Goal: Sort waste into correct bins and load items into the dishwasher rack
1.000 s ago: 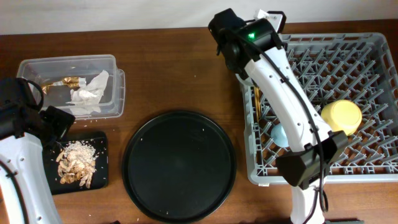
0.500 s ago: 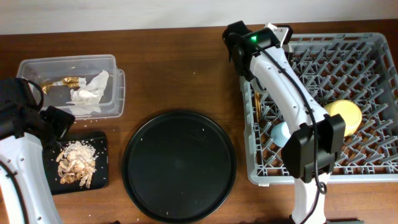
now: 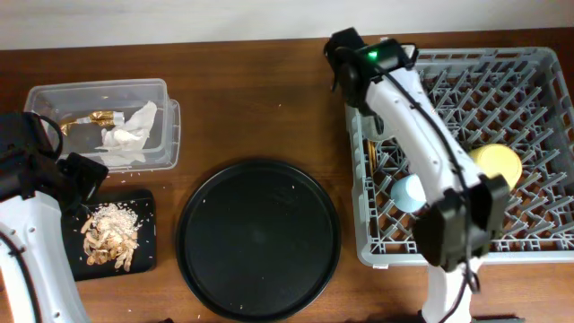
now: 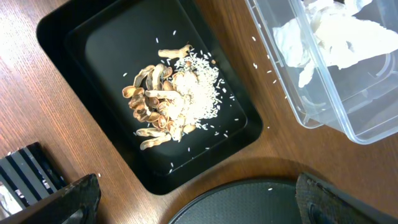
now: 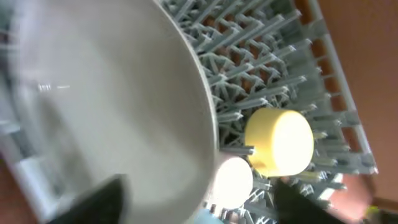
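Observation:
Seen from my right wrist, the pale plate (image 5: 106,93) fills the left of the view, on edge among the pegs of the grey dishwasher rack (image 5: 280,68). My right gripper (image 5: 205,200) is open, its dark fingers wide apart on either side of the plate's rim. Beyond sit the yellow bowl (image 5: 280,140) and the blue cup (image 5: 208,218). From overhead the rack (image 3: 538,81) holds the bowl (image 3: 493,168), the blue cup (image 3: 408,193) and the chopsticks (image 3: 369,148). My left gripper (image 4: 205,202) hangs open above the black bin (image 4: 93,50) of food scraps (image 4: 171,93).
The clear bin (image 3: 54,99) at the back left holds the white napkin (image 3: 126,135) and the gold wrapper (image 3: 99,117). A large round black tray (image 3: 258,238) lies mid-table. My right arm (image 3: 421,135) stretches across the rack's left side.
My right wrist has moved down over the rack's back left corner. Its gripper has gone from shut to open at the plate. The left arm has not moved.

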{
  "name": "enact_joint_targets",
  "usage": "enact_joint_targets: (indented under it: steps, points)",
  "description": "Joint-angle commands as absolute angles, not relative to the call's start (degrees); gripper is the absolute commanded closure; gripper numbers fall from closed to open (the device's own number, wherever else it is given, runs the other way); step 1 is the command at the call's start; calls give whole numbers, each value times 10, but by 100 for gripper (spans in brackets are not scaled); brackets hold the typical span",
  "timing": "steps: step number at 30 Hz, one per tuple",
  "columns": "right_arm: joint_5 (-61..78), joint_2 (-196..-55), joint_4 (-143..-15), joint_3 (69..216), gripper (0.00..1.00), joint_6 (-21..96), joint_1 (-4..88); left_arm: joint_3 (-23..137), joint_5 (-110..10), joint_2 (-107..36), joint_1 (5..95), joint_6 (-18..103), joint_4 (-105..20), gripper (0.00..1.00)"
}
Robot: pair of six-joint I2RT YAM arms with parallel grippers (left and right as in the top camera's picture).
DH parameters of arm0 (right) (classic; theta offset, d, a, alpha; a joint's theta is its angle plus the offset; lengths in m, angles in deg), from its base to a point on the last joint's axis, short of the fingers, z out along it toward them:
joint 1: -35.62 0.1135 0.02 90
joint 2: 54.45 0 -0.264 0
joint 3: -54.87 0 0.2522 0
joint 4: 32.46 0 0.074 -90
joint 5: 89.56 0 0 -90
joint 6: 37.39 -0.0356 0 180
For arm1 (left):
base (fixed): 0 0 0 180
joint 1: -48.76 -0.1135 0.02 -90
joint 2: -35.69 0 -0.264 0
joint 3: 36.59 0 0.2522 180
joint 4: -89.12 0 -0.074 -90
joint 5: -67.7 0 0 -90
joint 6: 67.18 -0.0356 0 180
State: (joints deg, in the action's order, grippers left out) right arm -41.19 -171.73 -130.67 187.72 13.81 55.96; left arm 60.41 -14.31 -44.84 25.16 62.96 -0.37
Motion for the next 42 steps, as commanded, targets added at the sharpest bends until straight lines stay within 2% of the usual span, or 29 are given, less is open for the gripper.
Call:
enact_joint_targets:
  steps: [1, 2, 3, 4, 5, 7, 8, 10, 12, 17, 24, 27, 32, 38, 42]
  points:
    - [-362, -1607, -1306, 1908, 9, 134, 559, 602, -137, -450, 250, 631, -5, 1]
    - [-362, -1586, -1298, 1908, 18, 134, 546, 602, -137, -450, 250, 631, -5, 1]
    - [-359, -1577, -1292, 1908, 33, 134, 529, 602, -137, -450, 250, 631, -5, 1]
    - [-335, -1573, -1283, 1908, 54, 134, 500, 602, -137, -450, 250, 631, -5, 0]
    - [-302, -1574, -1278, 1908, 68, 135, 472, 602, -137, -450, 250, 631, -5, 1]
    - [-165, -1592, -1257, 1908, 89, 188, 400, 602, -137, -450, 250, 631, -5, 1]
    - [-95, -1604, -1246, 1908, 95, 216, 371, 602, -137, -450, 250, 631, -5, 0]
    - [64, -1637, -1229, 1908, 96, 279, 318, 602, -137, -450, 250, 631, -5, 1]
    - [154, -1676, -1225, 1908, 96, 314, 300, 602, -137, -450, 250, 631, -5, 1]
    - [169, -1720, -1218, 1908, 96, 331, 322, 602, -137, -450, 250, 631, -5, 1]
    - [166, -1689, -1226, 1908, 96, 331, 326, 602, -137, -450, 250, 631, -5, 1]
    - [165, -1623, -1259, 1908, 96, 363, 327, 602, -137, -450, 250, 631, -5, 1]
    - [98, -1530, -1436, 1905, 96, 418, 334, 602, -137, -450, 250, 631, -5, 0]
    - [98, -1350, -1399, 1694, 95, 427, 432, 602, -137, -450, 250, 631, -5, 1]
    - [99, -1215, -1332, 1531, 87, 394, 444, 602, -137, -450, 250, 631, -5, 1]
